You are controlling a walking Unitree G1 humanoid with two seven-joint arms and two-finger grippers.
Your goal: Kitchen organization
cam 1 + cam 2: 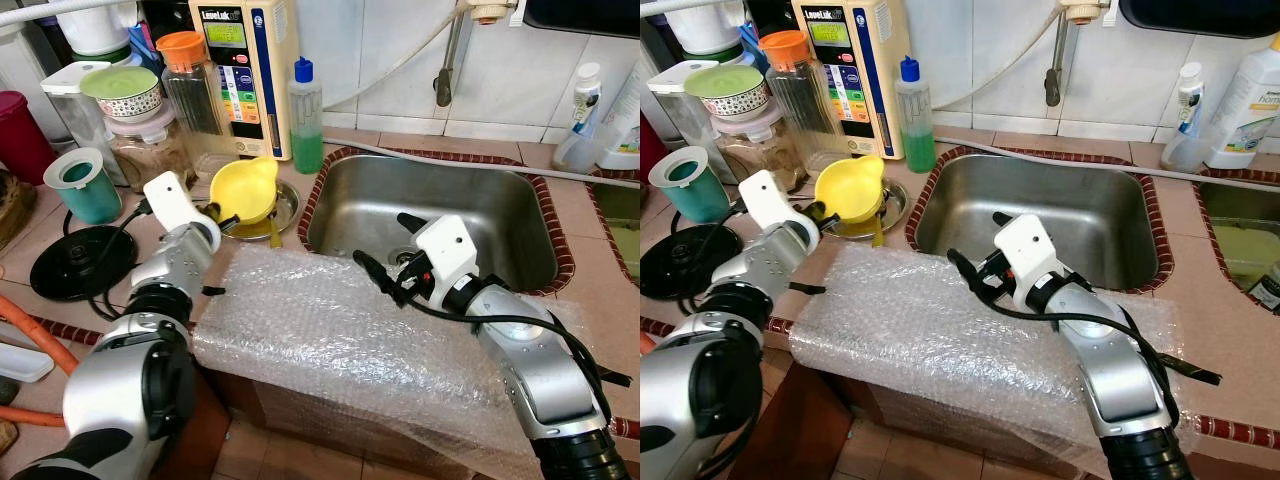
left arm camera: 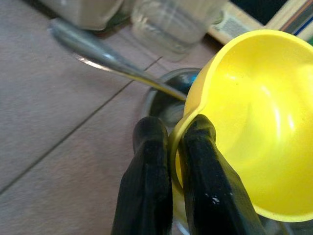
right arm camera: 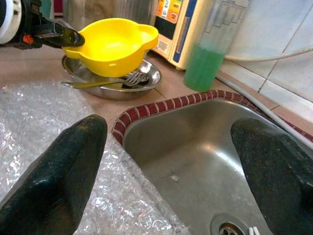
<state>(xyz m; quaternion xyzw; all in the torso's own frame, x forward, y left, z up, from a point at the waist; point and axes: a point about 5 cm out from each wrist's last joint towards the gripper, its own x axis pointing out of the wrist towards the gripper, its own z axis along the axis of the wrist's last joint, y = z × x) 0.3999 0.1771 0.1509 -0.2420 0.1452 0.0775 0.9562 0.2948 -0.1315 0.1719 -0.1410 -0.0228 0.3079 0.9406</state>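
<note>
Yellow bowl point(image 1: 246, 190) pinched by left hand point(image 1: 226, 218); right hand point(image 1: 385, 246) released over bubble-wrapped counter point(image 1: 330, 330), sink point(image 1: 500, 215).

Left of centre, the left gripper point(image 1: 228, 216) pinches the rim of a yellow bowl point(image 1: 246, 190) above a steel plate point(image 1: 283, 208). At centre right, the right gripper point(image 1: 388, 246) hangs with jaws spread over the sink point(image 1: 520, 215) edge and bubble wrap point(image 1: 320, 330).
</note>
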